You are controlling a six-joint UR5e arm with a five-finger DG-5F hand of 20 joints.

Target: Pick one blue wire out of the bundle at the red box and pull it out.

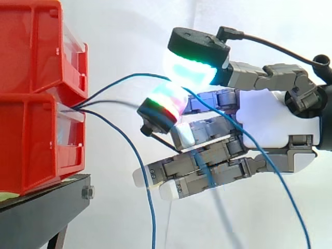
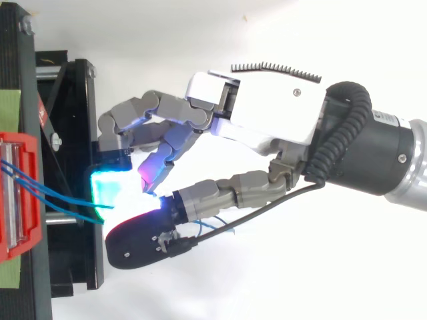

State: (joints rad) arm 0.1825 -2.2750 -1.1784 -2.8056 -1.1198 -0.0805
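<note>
- Hand (image 1: 270,129) enters from the right, thumb on top; thumb pad (image 1: 189,70) glowing green-cyan and one curled finger's pad (image 1: 166,101) glowing red-green are pinched on a blue wire (image 1: 124,79); remaining fingers lie nearly straight underneath
- Far left: red bins (image 1: 31,145) stacked two high on a black stand (image 1: 46,199); white curtain (image 1: 129,31) behind
- Bundle (image 1: 78,107) comes out of the gap between upper and lower bin at their front
- Pinched wire arcs up and right from the bundle to the pads; past the pinch it runs down across the lower fingers and off the bottom right
- Second blue wire (image 1: 152,218) droops from the bundle to the bottom edge; crossing in front of a lower fingertip
- Top view: hand (image 2: 267,113) has its glowing pads just beside the stand's edge; blue wires span from the red bin (image 2: 17,193) to those pads
</note>
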